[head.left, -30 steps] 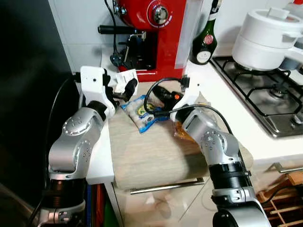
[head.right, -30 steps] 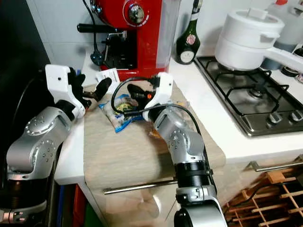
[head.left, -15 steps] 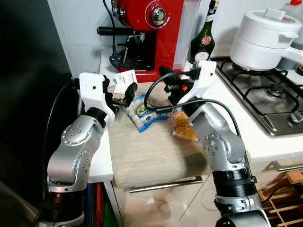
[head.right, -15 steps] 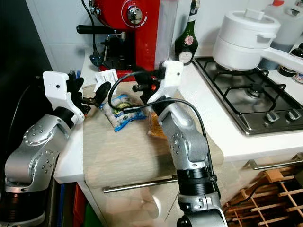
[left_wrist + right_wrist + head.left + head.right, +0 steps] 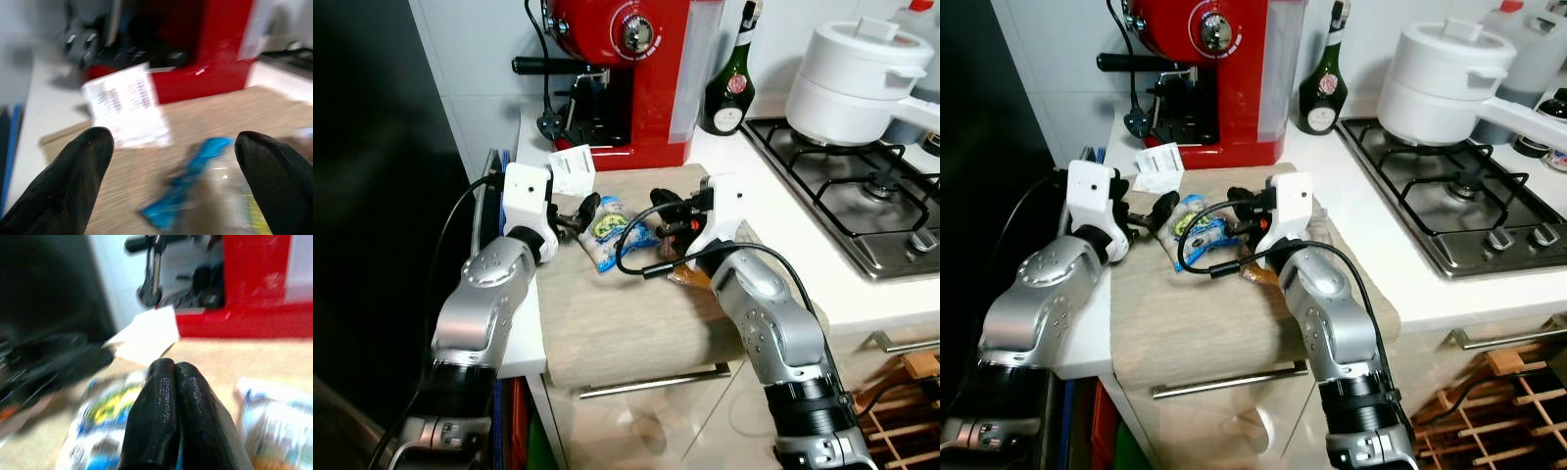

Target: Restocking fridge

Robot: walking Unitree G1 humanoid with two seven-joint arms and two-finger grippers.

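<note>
Two pincers flank the blue packet (image 5: 611, 226) — left pincer (image 5: 579, 211) spread, right pincer (image 5: 663, 203) pressed together, empty.

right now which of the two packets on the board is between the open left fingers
The blue and yellow packet, in front of the left gripper. The orange packet lies further right, under the right gripper, whose fingers are shut.

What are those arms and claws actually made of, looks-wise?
Both arms are silver metal with rounded, bolted joints and black ribbed cuffs lower down. Each wrist carries a white boxy housing, and a black cable loops from the right one. The left claw and right claw each have two long black fingers with rounded tips.
</note>
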